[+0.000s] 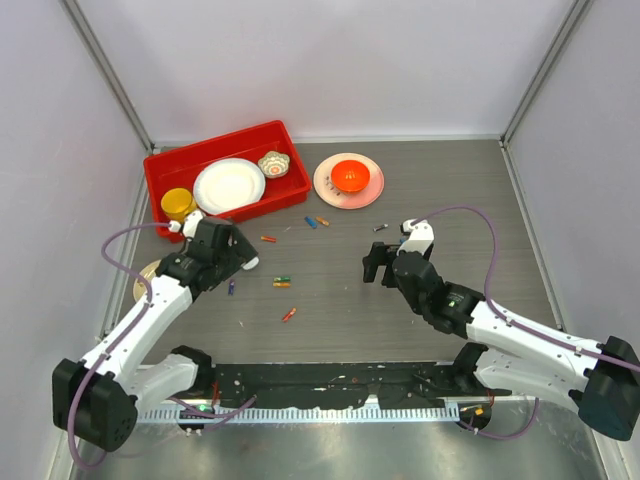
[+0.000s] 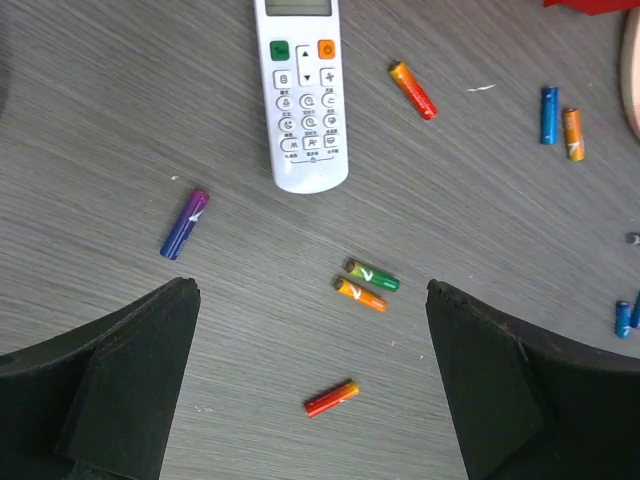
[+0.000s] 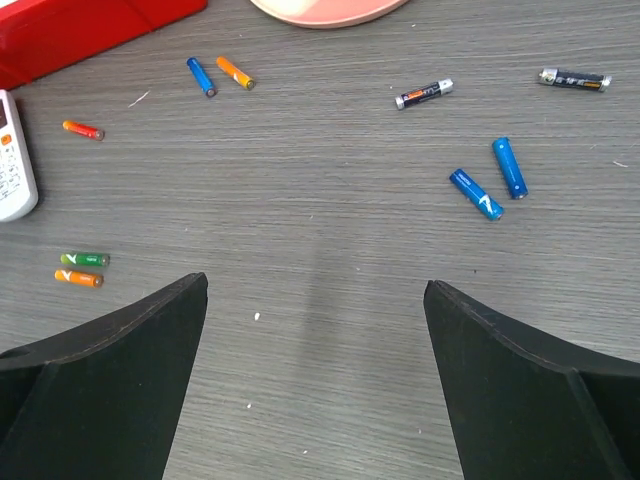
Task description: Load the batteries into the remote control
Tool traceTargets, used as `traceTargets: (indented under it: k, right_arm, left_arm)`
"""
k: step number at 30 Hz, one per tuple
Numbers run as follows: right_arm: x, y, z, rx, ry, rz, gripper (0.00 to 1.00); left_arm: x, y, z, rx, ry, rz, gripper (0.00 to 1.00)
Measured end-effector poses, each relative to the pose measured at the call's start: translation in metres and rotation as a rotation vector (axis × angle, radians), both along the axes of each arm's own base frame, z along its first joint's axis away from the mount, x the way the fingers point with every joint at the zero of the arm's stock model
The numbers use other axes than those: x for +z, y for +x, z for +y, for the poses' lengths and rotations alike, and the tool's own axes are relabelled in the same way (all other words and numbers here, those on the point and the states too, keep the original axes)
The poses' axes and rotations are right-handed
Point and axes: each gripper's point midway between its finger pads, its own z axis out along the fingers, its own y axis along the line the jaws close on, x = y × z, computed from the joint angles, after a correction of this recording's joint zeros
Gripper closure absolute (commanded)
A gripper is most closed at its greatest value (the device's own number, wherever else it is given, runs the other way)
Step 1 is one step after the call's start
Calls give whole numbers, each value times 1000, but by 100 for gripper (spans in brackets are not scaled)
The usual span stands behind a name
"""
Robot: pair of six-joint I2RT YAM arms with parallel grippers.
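Observation:
The white remote control (image 2: 303,95) lies buttons up on the grey table. In the top view only its end (image 1: 248,263) shows beside my left gripper (image 1: 228,252). Its edge also shows in the right wrist view (image 3: 12,160). Batteries lie scattered: a purple one (image 2: 184,224), an orange-red one (image 2: 412,90), a green one (image 2: 373,275) next to an orange one (image 2: 360,294), and a red one (image 2: 331,397). My left gripper (image 2: 310,287) is open and empty near the remote control's end. My right gripper (image 3: 315,285) is open and empty over bare table, with two blue batteries (image 3: 476,193) to its right.
A red bin (image 1: 295,180) at the back left holds a white plate (image 1: 229,186), a yellow cup (image 1: 178,204) and a small bowl (image 1: 273,163). A pink plate (image 1: 325,185) with an orange object stands behind the middle. Two dark batteries (image 3: 424,94) lie near it.

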Motion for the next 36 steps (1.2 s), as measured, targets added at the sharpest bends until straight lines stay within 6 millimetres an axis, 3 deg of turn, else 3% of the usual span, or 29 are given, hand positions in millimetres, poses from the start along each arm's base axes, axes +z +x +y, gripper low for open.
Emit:
traceTargets:
  k: [8,13,21,36]
  right_arm:
    - [-4,-4,3,31,-11,17,5]
    - [-14,-5,8,58,-46,60,5]
    - [-18,-6,14,82,-61,92,5]
    - [-14,-9,12,90,-55,88,5]
  left_arm:
    - [-7,13,2,-17,58,8,1]
    - [-25,53,-2,-5,153,89,6]
    - [-55,78,-1,33,216,175,9]
    - [-96,91,16,124,196,253,23]
